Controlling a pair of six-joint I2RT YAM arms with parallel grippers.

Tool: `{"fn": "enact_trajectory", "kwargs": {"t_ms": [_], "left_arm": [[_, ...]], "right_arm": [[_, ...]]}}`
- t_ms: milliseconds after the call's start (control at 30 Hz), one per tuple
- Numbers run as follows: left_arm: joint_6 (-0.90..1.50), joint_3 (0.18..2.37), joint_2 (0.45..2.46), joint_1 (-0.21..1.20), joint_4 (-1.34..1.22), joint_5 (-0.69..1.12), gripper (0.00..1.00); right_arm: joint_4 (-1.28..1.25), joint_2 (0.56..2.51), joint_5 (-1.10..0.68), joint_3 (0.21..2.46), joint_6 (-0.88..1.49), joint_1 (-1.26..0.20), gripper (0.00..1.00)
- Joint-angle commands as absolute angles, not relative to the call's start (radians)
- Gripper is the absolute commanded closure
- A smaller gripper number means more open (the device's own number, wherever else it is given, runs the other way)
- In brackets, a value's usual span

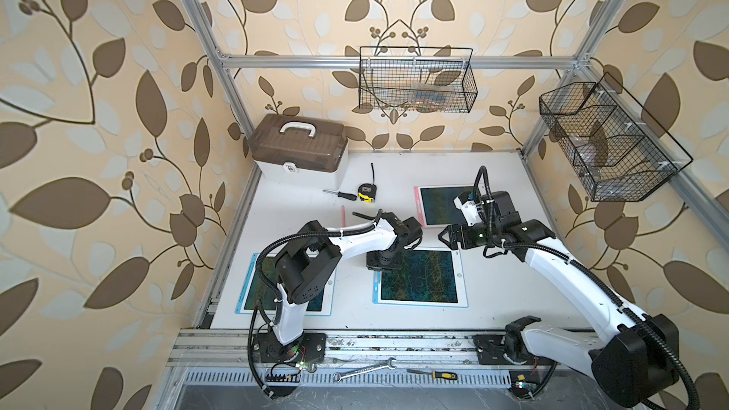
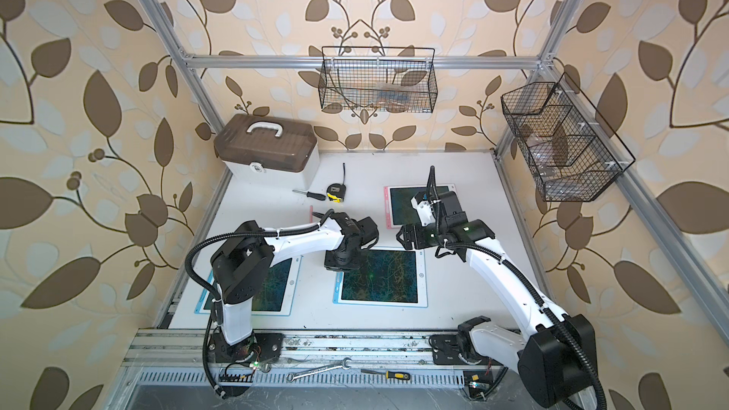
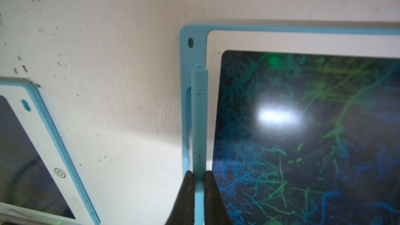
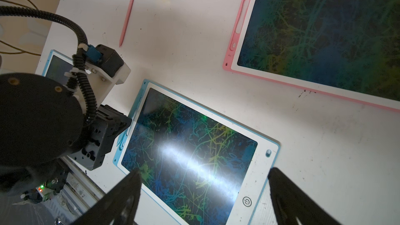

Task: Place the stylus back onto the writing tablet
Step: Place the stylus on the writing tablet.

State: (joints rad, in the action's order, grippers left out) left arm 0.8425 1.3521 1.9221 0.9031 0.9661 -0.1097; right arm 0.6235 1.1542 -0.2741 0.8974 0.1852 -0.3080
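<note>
2 jaws of the left gripper (image 3: 199, 177) are clamped on the blue stylus (image 3: 199, 115), held along the side slot (image 3: 188, 104) of the blue tablet (image 3: 303, 40). Released askew, it could be left unseated or rolled onto the screen (image 3: 324, 148). The right gripper (image 4: 205, 173) is spread wide, empty.

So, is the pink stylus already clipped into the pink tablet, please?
No, the pink stylus lies on the bare table, apart from the pink tablet.

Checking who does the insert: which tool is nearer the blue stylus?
Left. The left tool is shut on the stylus, holding it along the middle tablet's edge. The right tool is open, near that tablet's opposite side, not touching the stylus.
</note>
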Motion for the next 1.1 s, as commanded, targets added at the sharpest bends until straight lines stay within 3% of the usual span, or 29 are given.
{"fn": "enact_trajectory", "kwargs": {"t_ms": [0, 367, 733, 1067], "left_arm": [[0.868, 1.339, 1.905, 0.917, 0.999, -0.133, 0.89], [0.896, 1.288, 1.907, 0.936, 0.971, -0.133, 0.87], [0.896, 1.292, 1.921, 0.94, 0.954, -0.133, 0.76], [0.923, 1.317, 1.888, 0.932, 0.958, -0.161, 0.81]], "right_arm": [[0.616, 1.157, -0.291, 0.914, 0.171, -0.316, 0.08], [0.618, 1.162, -0.29, 0.917, 0.17, -0.327, 0.09], [0.62, 1.157, -0.286, 0.917, 0.169, -0.33, 0.09], [0.619, 1.155, -0.284, 0.916, 0.168, -0.33, 0.09]]}}
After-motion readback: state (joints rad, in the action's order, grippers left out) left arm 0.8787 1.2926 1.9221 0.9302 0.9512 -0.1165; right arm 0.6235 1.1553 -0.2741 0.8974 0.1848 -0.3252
